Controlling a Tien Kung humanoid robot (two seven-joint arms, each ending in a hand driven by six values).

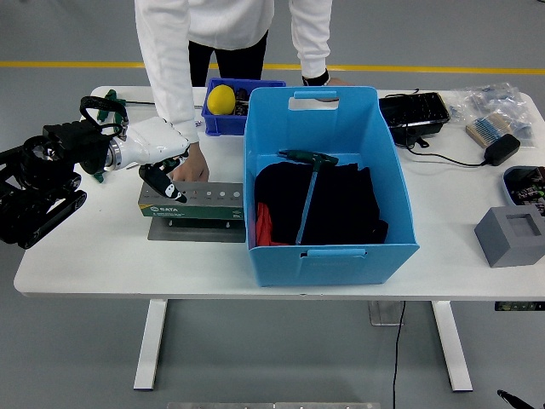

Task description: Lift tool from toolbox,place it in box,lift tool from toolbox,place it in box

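Tools are in two places. One tool (305, 192) with a green T-shaped handle lies in the big blue box (328, 247), on top of black cloth (336, 200). The box sits near the front of the white table (102, 264). Just left of it, touching or almost touching, is the toolbox (196, 203) (a long gray and green tray on a flat plate). The left hand (157, 158) is white and reaches in from the left. Its dark fingers (170, 189) curl down onto the left end of the toolbox; they seem to pinch something small there, but I cannot tell what. Just behind, a person's hand (192, 166) rests at the toolbox's back edge. Farther back, a yellow ball (221, 100) sits in a small blue bin (223, 123).
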